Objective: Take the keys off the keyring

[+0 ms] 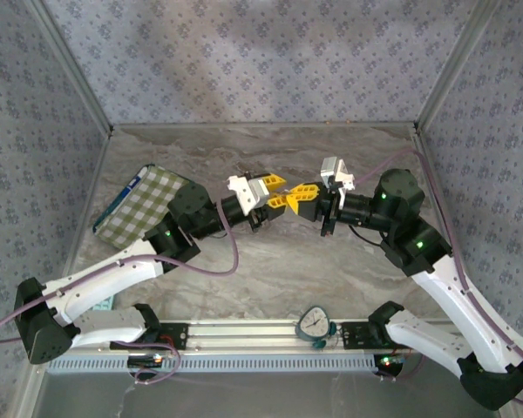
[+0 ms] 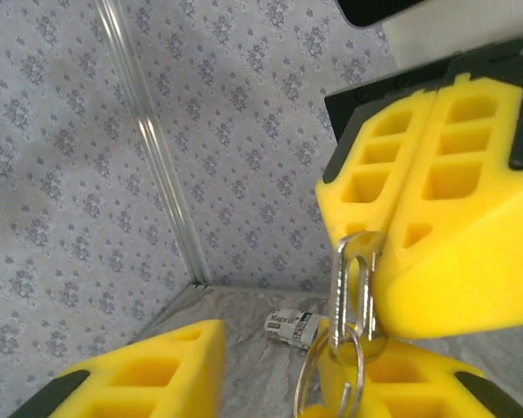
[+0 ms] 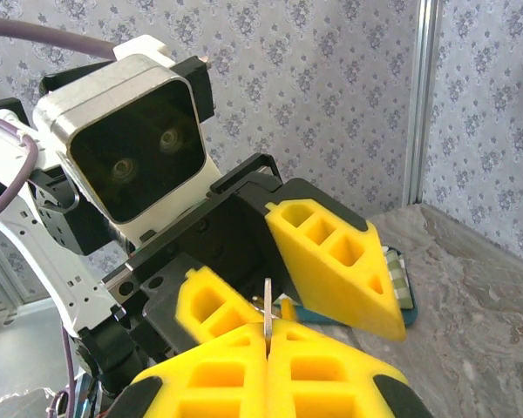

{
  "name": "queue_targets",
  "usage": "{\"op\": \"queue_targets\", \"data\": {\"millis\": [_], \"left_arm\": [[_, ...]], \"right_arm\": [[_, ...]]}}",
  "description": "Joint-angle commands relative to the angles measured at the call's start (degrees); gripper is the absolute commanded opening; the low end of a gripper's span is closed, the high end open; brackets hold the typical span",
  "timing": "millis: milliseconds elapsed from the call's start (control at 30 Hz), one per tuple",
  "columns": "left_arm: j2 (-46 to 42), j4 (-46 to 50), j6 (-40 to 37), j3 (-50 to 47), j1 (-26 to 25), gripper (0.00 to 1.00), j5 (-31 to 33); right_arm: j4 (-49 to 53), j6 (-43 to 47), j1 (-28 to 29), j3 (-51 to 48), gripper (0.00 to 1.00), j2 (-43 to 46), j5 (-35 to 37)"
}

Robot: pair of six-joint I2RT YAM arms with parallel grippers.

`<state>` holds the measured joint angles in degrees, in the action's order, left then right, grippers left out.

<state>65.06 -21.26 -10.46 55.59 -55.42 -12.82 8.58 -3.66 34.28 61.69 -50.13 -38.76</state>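
— Any writing we can read?
— Only a printed tag (image 2: 292,326) on the table beyond our left gripper (image 1: 276,193), and its print is too small for us. That gripper's jaws stand apart.
— And the keyring (image 2: 341,292)?
— Silvery. It is an oblong clip, long axis upright in the left wrist view. A round ring hangs through its lower end, between those jaws. Our right gripper (image 1: 298,198) pinches the clip's top end. We cannot pick out the keys.
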Motion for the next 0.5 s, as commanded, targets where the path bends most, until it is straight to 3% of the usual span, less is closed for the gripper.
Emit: {"op": "queue_targets", "data": {"millis": [0, 200, 467], "left_arm": [[-0.2, -0.1, 0.6, 1.9, -0.1, 0.39, -1.2], [0.1, 0.5, 0.8, 1.9, -0.2, 0.36, -1.7], [-0.2, 0.3, 0.9, 1.8, -0.2, 0.11, -1.9]], "right_arm": [[-2.0, -1.2, 0.0, 1.4, 0.00, 1.0, 0.3], [-2.3, -1.3, 0.0, 1.4, 0.00, 0.9, 0.3], [-2.3, -1.3, -0.5, 1.2, 0.00, 1.1, 0.4]]}}
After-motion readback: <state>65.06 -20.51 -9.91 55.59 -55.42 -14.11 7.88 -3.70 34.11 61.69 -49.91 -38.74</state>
